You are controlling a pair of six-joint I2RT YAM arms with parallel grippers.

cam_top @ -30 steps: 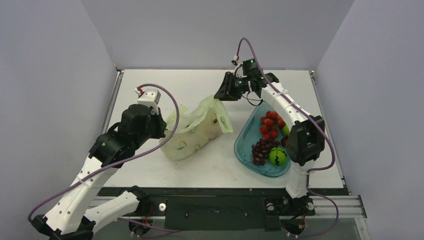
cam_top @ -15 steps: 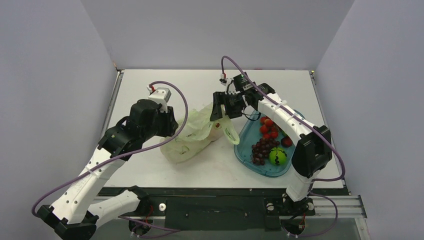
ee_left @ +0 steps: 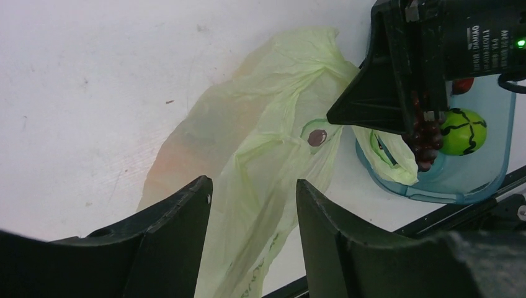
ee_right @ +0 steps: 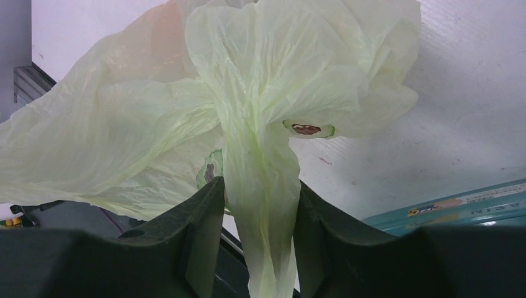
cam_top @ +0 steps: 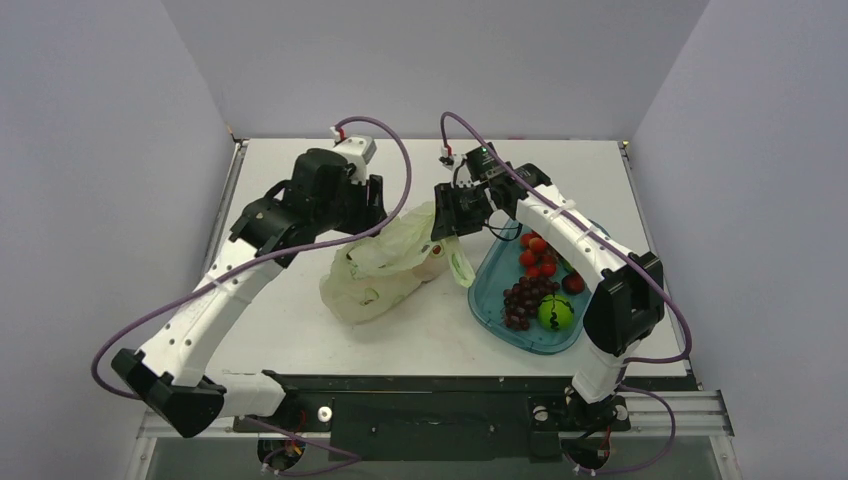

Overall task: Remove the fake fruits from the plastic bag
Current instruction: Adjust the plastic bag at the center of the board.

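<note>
The pale-green plastic bag (cam_top: 385,265) lies crumpled on the white table, left of the blue tray. My right gripper (cam_top: 447,222) hangs over the bag's right end, shut on a bunched strip of bag film (ee_right: 263,205) that fills the gap between its fingers. My left gripper (cam_top: 372,205) hovers above the bag's far side, open, with the bag (ee_left: 273,143) showing well below between its fingers and nothing held. The fake fruits are hidden inside the bag. Only a faint orange tint (ee_left: 186,136) shows through the film.
The blue tray (cam_top: 490,300) sits right of the bag with a dark grape bunch (cam_top: 520,300), a round green fruit (cam_top: 555,312) and a small red cluster (cam_top: 538,252). A flap of the bag (ee_left: 397,158) drapes over the tray's left rim. Grey walls enclose the table.
The left gripper opened and moved toward the far side. The right gripper moved toward the near side, opened, then closed on a bag strip. The bag sagged flatter.
</note>
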